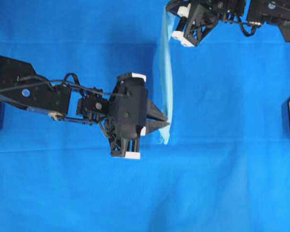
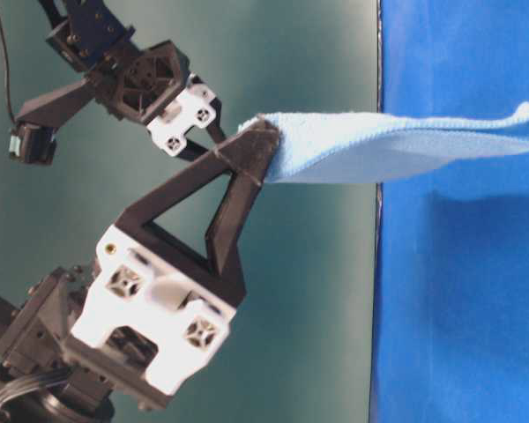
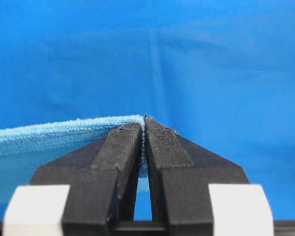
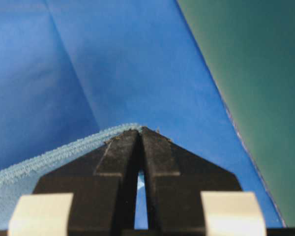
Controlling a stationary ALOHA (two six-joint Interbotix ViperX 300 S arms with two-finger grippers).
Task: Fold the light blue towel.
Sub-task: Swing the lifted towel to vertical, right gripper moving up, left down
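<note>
Holding the light blue towel (image 1: 163, 72) aloft, my left fingers (image 1: 160, 122) and right fingers (image 1: 174, 21) each pinch a corner; next I judge carrying them across the table (image 1: 232, 169) to fold.

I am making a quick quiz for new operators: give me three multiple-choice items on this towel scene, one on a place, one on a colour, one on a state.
1. Where is the light blue towel?
A. Lying flat on the table cloth
B. Held up between the two grippers
C. Hanging off the table's edge

2. What colour is the table cloth?
A. Deep blue
B. White
C. Red

3. How are the left gripper's fingers?
A. Wide open over the towel
B. Shut on nothing
C. Shut on the towel's edge

Answers: 1 B, the overhead view shows the towel stretched from the left gripper to the right gripper. 2 A, the cloth is deep blue in every view. 3 C, the left wrist view shows the towel's hem pinched at the fingertips.
</note>
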